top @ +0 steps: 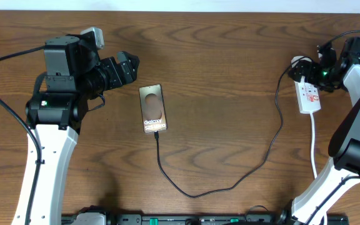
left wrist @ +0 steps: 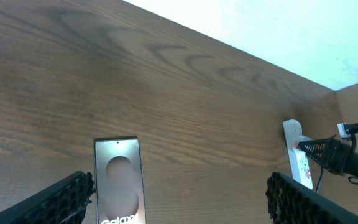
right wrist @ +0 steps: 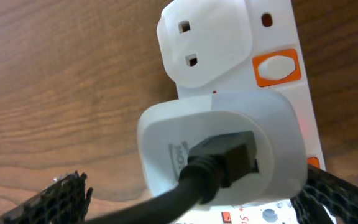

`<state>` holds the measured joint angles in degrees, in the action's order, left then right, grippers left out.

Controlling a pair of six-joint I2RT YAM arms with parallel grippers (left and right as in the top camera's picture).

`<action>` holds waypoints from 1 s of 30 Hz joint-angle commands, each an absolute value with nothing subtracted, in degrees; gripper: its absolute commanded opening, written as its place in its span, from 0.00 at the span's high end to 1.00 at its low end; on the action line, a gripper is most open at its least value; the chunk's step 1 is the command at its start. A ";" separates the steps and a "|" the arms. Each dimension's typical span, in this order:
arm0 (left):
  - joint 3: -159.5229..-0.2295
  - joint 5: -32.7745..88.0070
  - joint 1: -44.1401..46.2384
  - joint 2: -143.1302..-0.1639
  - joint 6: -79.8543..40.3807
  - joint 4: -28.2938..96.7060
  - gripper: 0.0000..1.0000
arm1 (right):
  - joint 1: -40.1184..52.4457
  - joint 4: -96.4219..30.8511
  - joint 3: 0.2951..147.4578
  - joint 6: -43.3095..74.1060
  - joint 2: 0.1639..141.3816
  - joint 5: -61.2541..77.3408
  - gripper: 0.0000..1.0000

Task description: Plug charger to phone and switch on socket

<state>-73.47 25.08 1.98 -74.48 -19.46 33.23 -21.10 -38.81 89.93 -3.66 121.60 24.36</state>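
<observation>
Smack against the right wrist lens: chunky white plug (right wrist: 219,149) of the charger, with its long thin black cable (right wrist: 166,202) poking out toward the camera. Looks seated in the narrow white rectangular power strip (right wrist: 278,31), right next to an empty outlet (right wrist: 204,40). Right gripper (top: 305,69) hovering over that end of the strip, black mesh-textured fingers (right wrist: 61,199) spread wide either side of the plug, gripping nothing. Left gripper (top: 130,67) likewise splayed open and empty, parked just beside the small flat bronze phone slab (top: 152,108) with white Galaxy lettering, well across the brown wooden table (top: 230,37) from the strip. From above, cable looping round from the strip to the phone's near short edge; seems plugged in there, but too small to swear to it. So probably only the switch left to do. Key bit: strip's long axis running roughly front-to-back on the robot's right side, small orange rocker switch (right wrist: 277,67) sitting on the strip's face beside the empty outlet, off to one side of the plug. Sliver of a second orange switch (right wrist: 314,163) peeking past the plug's edge, likely the one that matters. Clearly a right-arm job, left arm nowhere near. Can't tell whether either switch is already on.
</observation>
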 commanded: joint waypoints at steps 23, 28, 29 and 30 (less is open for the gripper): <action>-73.36 24.38 1.69 -74.11 -19.11 33.45 0.09 | -28.62 -62.19 92.90 2.81 98.89 18.44 0.01; -73.36 24.38 1.69 -74.11 -19.11 33.43 0.09 | -28.45 -63.79 92.90 5.76 91.50 22.06 0.01; -73.36 24.38 1.69 -74.11 -19.11 33.45 0.09 | -28.45 -63.79 92.90 5.72 90.37 21.93 0.01; -73.36 24.38 1.69 -74.11 -19.11 33.43 0.09 | -28.45 -63.77 92.90 5.74 89.65 21.93 0.01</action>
